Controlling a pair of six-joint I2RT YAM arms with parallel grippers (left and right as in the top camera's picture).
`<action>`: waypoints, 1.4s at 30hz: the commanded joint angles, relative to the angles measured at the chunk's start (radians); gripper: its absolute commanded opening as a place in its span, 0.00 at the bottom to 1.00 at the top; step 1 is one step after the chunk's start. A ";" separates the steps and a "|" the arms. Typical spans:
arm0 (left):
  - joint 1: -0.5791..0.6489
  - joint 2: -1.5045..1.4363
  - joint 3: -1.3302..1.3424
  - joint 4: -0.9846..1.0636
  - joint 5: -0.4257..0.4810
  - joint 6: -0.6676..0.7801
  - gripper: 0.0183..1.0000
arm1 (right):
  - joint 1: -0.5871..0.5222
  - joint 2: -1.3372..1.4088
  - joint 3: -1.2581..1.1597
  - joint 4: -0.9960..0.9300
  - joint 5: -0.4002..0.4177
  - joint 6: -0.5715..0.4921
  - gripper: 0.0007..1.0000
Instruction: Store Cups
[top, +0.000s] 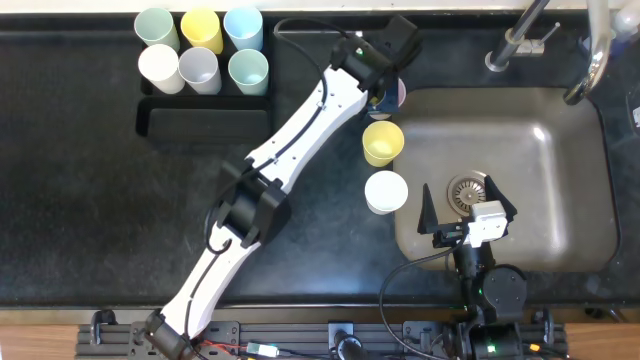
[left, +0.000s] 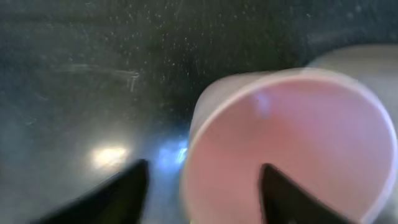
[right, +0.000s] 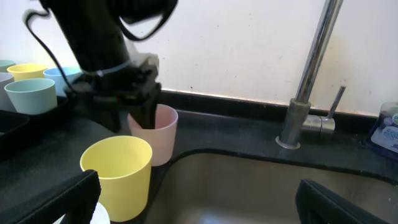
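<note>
Left end effector (left: 204, 168) open astride the rim of the pink cup (left: 292, 155)
The cup stands upright on the bench (top: 100, 220), long axis vertical, mouth up, beside the sink (top: 560, 150) and yellow cup (top: 383, 142); right end effector (top: 466, 212) open over the sink

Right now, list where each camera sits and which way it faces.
Top view: fixed overhead, looking down at counter and sink; both arms show.
Left wrist view: on the left gripper, looking down into the pink cup; its fingers straddle the rim.
Right wrist view: over the sink, facing the faucet; the right gripper open at its edge.
Shared: all see the pink cup.
</note>
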 joint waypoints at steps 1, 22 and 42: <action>0.005 0.015 0.042 0.031 -0.017 -0.002 0.02 | 0.000 -0.010 -0.013 0.005 0.007 -0.003 1.00; 0.422 -0.885 -0.447 0.072 -0.219 0.222 0.02 | 0.000 -0.010 -0.013 0.005 0.007 -0.004 1.00; 0.880 -1.091 -1.299 0.343 -0.017 0.494 0.02 | 0.000 -0.010 -0.013 0.005 0.007 -0.004 1.00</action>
